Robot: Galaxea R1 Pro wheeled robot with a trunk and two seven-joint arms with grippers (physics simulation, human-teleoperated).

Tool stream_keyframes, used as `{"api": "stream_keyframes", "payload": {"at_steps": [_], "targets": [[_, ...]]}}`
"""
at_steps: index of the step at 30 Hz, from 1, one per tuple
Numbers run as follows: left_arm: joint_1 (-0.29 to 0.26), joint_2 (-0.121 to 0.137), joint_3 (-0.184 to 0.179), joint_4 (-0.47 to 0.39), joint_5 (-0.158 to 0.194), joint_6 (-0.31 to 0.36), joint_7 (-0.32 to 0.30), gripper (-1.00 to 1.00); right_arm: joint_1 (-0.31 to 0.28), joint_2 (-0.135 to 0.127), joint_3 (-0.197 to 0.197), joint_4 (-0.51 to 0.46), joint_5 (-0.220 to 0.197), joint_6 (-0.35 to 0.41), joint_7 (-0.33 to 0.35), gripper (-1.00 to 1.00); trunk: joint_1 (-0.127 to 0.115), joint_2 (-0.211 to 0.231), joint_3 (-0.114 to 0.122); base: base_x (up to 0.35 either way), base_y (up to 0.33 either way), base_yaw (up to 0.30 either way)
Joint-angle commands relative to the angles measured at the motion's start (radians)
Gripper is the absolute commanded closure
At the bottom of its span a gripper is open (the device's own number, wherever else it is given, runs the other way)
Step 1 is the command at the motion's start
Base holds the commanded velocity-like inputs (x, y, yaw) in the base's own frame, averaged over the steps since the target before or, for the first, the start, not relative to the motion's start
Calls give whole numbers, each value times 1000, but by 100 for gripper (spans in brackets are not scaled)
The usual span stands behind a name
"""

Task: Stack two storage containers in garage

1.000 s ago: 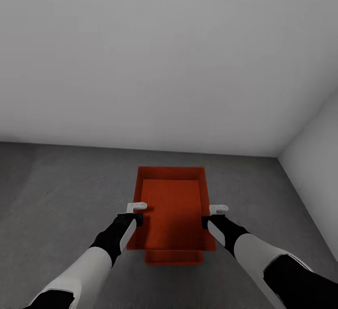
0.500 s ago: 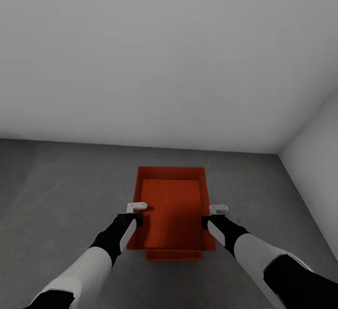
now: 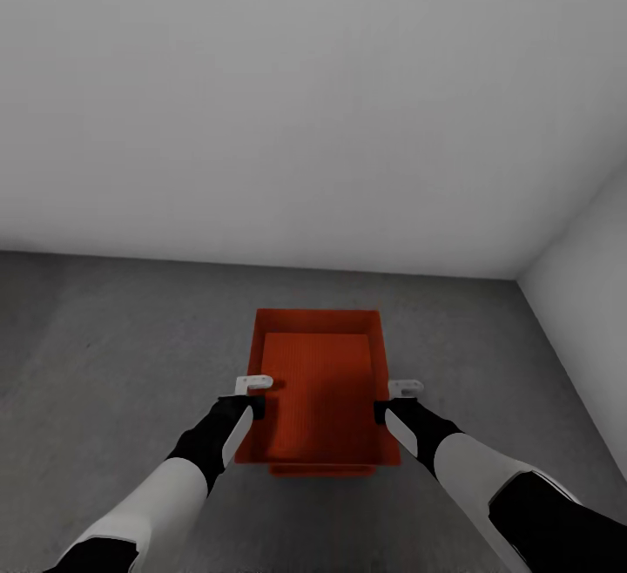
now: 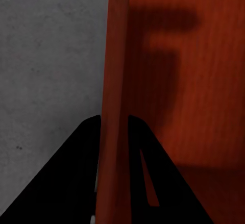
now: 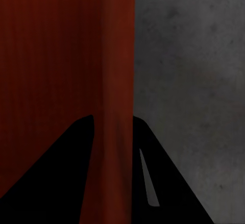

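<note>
Head view: one orange-red storage container [image 3: 320, 386] carried over the grey concrete floor [image 3: 113, 355], second bin's edge [image 3: 320, 470] peeking below at 6 o'clock, so two counted. Left gripper [image 3: 253, 394] at 9 o'clock wall, right gripper [image 3: 394, 399] at 3 o'clock wall.

Left wrist: jaws nearly closed, pinching container wall [image 4: 115, 106].

Right wrist: same pinch on wall [image 5: 118, 91].

Judged: stacking almost done, only lowering and release left.

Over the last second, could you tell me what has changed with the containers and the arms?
The held container, pinched by the left gripper and right gripper, has sunk over the lower container, whose near edge shows less. Both grips and the floor are unchanged.
</note>
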Motion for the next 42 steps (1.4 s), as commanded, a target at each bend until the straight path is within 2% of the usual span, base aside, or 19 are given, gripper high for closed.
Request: {"api": "stream_keyframes", "payload": {"at_steps": [1, 42], "targets": [[0, 1, 3, -2, -17, 11, 12, 100, -1, -28, -37, -3, 24, 8, -34, 100, 0, -2, -3, 0, 0, 0], [0, 1, 4, -2, -17, 11, 12, 100, -1, -28, -37, -3, 24, 11, -34, 100, 0, -2, -70, 0, 0, 0]]}}
